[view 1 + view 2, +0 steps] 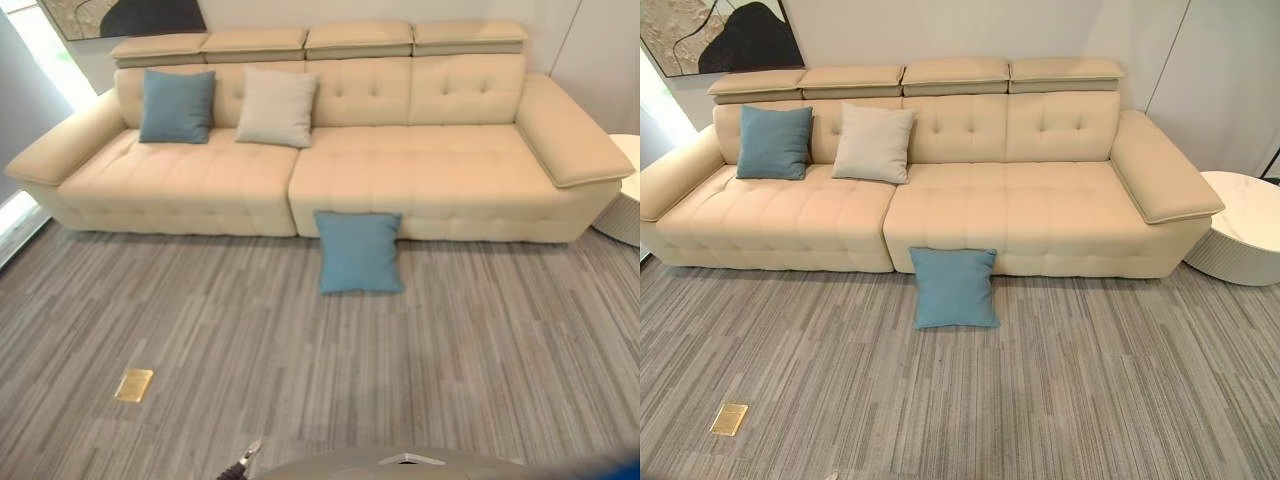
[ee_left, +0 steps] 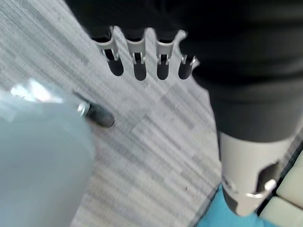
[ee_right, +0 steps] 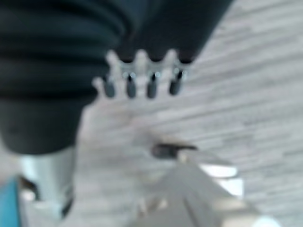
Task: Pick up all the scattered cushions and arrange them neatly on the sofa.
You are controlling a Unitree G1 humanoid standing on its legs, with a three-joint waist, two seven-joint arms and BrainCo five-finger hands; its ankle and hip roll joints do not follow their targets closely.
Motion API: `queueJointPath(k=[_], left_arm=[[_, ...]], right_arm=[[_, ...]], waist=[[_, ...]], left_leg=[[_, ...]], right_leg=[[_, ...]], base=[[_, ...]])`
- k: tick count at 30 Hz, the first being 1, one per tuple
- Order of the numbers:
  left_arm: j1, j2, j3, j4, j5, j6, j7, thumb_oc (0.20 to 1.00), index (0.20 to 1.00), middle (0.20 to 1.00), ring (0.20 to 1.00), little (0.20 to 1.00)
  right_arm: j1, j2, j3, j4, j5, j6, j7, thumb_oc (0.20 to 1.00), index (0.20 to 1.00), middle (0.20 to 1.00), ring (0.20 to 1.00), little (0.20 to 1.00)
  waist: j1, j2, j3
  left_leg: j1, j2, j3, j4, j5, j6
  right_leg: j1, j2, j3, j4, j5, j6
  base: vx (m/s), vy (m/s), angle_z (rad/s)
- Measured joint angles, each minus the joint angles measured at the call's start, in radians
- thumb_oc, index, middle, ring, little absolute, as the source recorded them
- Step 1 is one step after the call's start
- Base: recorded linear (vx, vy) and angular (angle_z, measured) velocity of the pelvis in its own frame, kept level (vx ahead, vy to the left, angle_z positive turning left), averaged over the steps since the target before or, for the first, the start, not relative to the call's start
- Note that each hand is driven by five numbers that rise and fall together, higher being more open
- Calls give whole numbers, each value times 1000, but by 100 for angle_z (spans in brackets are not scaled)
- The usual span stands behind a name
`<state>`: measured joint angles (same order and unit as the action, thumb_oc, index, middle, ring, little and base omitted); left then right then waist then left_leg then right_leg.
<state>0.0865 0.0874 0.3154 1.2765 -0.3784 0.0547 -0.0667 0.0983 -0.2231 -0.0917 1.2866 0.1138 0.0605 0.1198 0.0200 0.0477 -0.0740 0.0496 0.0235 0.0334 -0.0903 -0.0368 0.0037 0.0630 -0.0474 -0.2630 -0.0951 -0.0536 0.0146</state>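
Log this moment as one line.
blue cushion: floor, against sofa | blue, beige cushions: on seat | left hand, right hand: open, empty

Even daylight entered from the window (image 1: 35, 45) at the left, the sofa (image 1: 1040, 200) stood sharp, and the right wrist view was blurred.
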Motion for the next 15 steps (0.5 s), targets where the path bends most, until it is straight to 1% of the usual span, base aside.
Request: queueJointPath(k=[1, 3, 4, 7, 9, 10, 11, 12, 13, 14, 15], left_arm=[[-17, 0, -46, 19, 20, 3, -6, 1000, 1000, 1000, 1000, 1000], [-40, 23, -129, 62, 58, 3, 9, 1000, 1000, 1000, 1000, 1000], [-47, 22, -147, 50, 78, 3, 8, 1000, 1000, 1000, 1000, 1000], [-54, 1, -135, 24, 76, 0, -11, 1000, 1000, 1000, 1000, 1000], [-59, -10, -126, -5, 71, -5, -36, 1000, 1000, 1000, 1000, 1000], [-63, -12, -121, -4, 70, -6, -41, 1000, 1000, 1000, 1000, 1000], [-90, -7, -118, -3, 73, -11, -42, 1000, 1000, 1000, 1000, 1000], [-124, 1, -116, -5, 73, -26, -38, 1000, 1000, 1000, 1000, 1000], [-154, 7, -115, -5, 73, -31, -36, 1000, 1000, 1000, 1000, 1000], [-186, 24, -108, -3, 75, -43, -30, 1000, 1000, 1000, 1000, 1000], [-180, 15, -88, 7, 75, -44, 4, 1000, 1000, 1000, 1000, 1000]], right_arm=[[-24, 19, 18, 8, -2, -4, 31, 1000, 1000, 1000, 1000, 1000], [-41, 17, 72, 39, -23, -12, 38, 1000, 1000, 1000, 1000, 1000], [-50, 12, 82, 59, -29, -16, 27, 1000, 1000, 1000, 1000, 1000], [-39, 20, 86, 70, -30, -25, 25, 1000, 1000, 1000, 1000, 1000], [-22, 31, 94, 67, -29, -25, 41, 1000, 1000, 1000, 1000, 1000], [-21, 31, 94, 66, -29, -24, 44, 1000, 1000, 1000, 1000, 1000], [-29, 33, 109, 63, -30, -25, 47, 1000, 1000, 1000, 1000, 1000], [-52, 33, 115, 63, -30, -26, 45, 1000, 1000, 1000, 1000, 1000], [-62, 34, 113, 65, -29, -27, 44, 1000, 1000, 1000, 1000, 1000], [-76, 34, 125, 78, -31, -28, 35, 1000, 1000, 1000, 1000, 1000], [-103, 16, 129, 121, -30, -37, 3, 1000, 1000, 1000, 1000, 1000]], waist=[[-1, -3, -1], [-1, -4, -5], [-1, -5, -7], [-2, -16, -12], [-3, -26, -14], [-5, -29, -10], [-2, -59, 7], [-2, -73, 19], [-3, -87, 47], [-1, -111, 85], [-12, -69, 100]], left_leg=[[-1, 0, -1, 0, 0, 0], [-3, 1, -5, 0, 0, 0], [-4, 1, -5, 0, -1, -1], [-9, 4, -5, 0, -1, -2], [-19, 7, -12, 6, 0, -4], [-28, 10, -11, 23, -1, -19], [-165, -3, -10, 216, -38, -75], [-293, -8, -10, 408, -56, -118], [-386, -9, -1, 550, -23, -166], [-495, 9, 48, 673, 25, -187], [-543, 98, 126, 452, 24, -129]], right_leg=[[0, 0, -1, 0, 0, 0], [-1, 1, -5, 0, 0, 0], [-2, 1, -5, 0, -1, -1], [-2, 4, -5, 0, -3, -2], [-5, 7, -9, 0, -4, -5], [-11, 12, -10, 5, -6, -7], [-65, 2, -22, 45, -20, -25], [-102, -14, -34, 86, -44, -44], [-107, -26, -53, 89, -51, -56], [-110, -43, -75, 80, -38, -66], [-101, 1, -113, 36, -30, -48]], base=[[15, -33, 2], [21, -48, 4], [17, -40, 1], [15, -67, 0], [-86, -85, 6], [-162, -67, 14], [-145, -8, 35], [-87, 38, 61], [-29, 74, 72], [81, 137, 83], [323, 289, 51]])
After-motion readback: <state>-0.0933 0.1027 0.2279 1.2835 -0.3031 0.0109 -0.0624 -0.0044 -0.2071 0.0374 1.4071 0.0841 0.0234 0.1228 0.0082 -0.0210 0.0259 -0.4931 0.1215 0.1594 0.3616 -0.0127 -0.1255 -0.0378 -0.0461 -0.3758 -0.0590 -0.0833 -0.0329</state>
